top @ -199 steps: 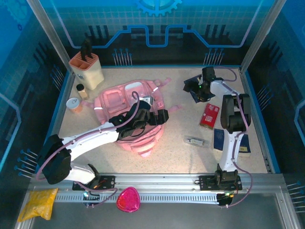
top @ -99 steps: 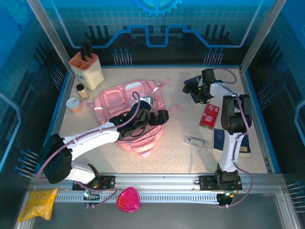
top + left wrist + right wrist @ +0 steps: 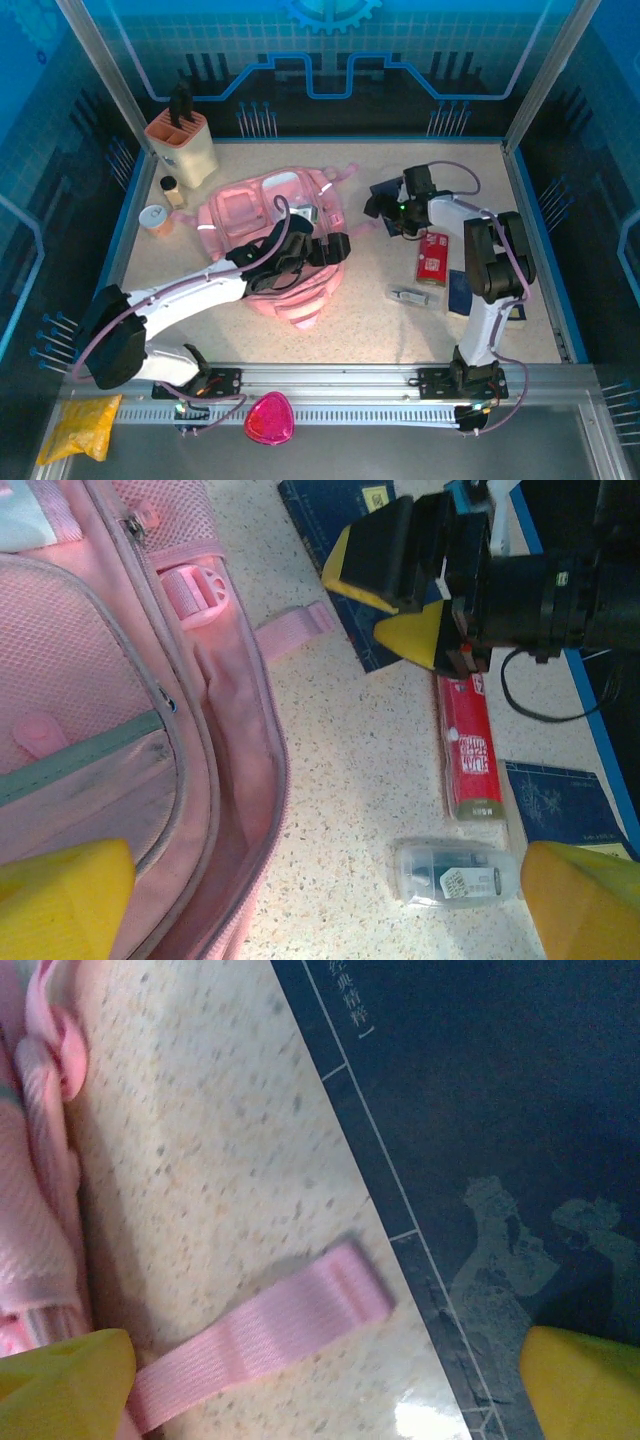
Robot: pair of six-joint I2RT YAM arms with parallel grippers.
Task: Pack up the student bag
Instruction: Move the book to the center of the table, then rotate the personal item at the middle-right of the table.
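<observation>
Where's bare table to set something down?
Free: table strip between student bag and clear case; far-right corner behind the blue book. Crowded: far-left corner with knife block, jar and cup; right side with red box and more books.

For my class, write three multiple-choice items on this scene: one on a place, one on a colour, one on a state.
1. Where does the red rectangular box lie relative to the large pink fabric backpack? A inside it; B on the speckled table to its right; C on top of it.
2. What colour is the small rounded-triangle pouch? A green; B white; C magenta.
3. How is the left gripper? A open, empty; B shut on the backpack; C shut on the box.
Key: 1 B, bare tabletop separates them; 2 C, plainly magenta from above; 3 A, its yellow fingertips stand wide apart.
</observation>
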